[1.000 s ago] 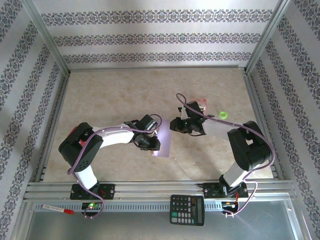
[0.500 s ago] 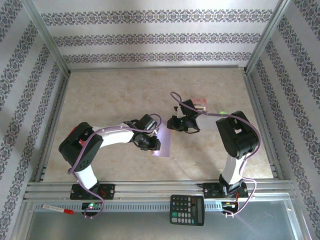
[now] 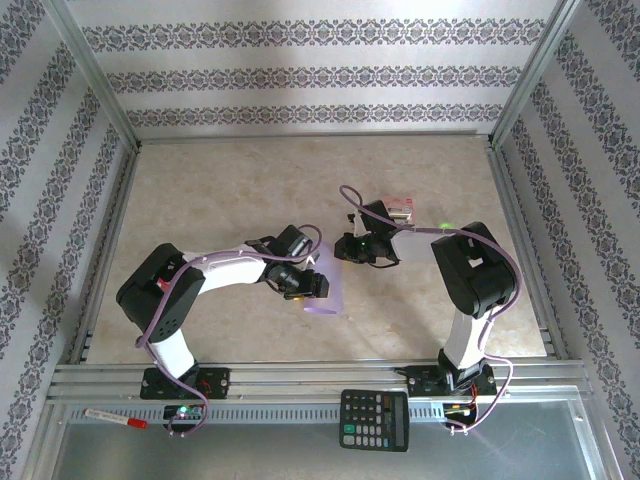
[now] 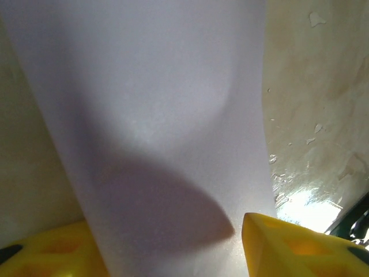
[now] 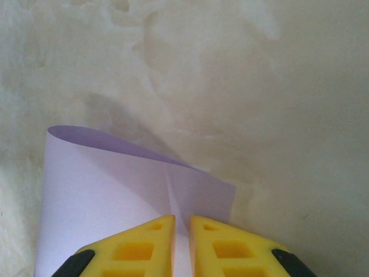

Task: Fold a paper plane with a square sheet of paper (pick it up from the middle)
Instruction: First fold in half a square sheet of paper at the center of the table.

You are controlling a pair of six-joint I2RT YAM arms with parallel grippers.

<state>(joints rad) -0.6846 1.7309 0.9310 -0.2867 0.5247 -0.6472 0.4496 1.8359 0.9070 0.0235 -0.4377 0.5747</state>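
Left tool (image 4: 166, 222) has sprung apart since a moment ago and now stands released, the square sheet of paper (image 3: 332, 298) running loose between its yellow fingers. Bottom centre, a calculator (image 3: 373, 420). Mid-frame on the mottled beige worktop (image 3: 230, 190), the right tool (image 5: 182, 222) is clenched on the curling sheet's edge. Beyond it, a red-and-white packet (image 3: 400, 209), and patterned wallpaper (image 3: 300, 75) across the top.

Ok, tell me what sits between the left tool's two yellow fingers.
The square sheet of paper runs between them, seen in the left wrist view; the left tool stands open.
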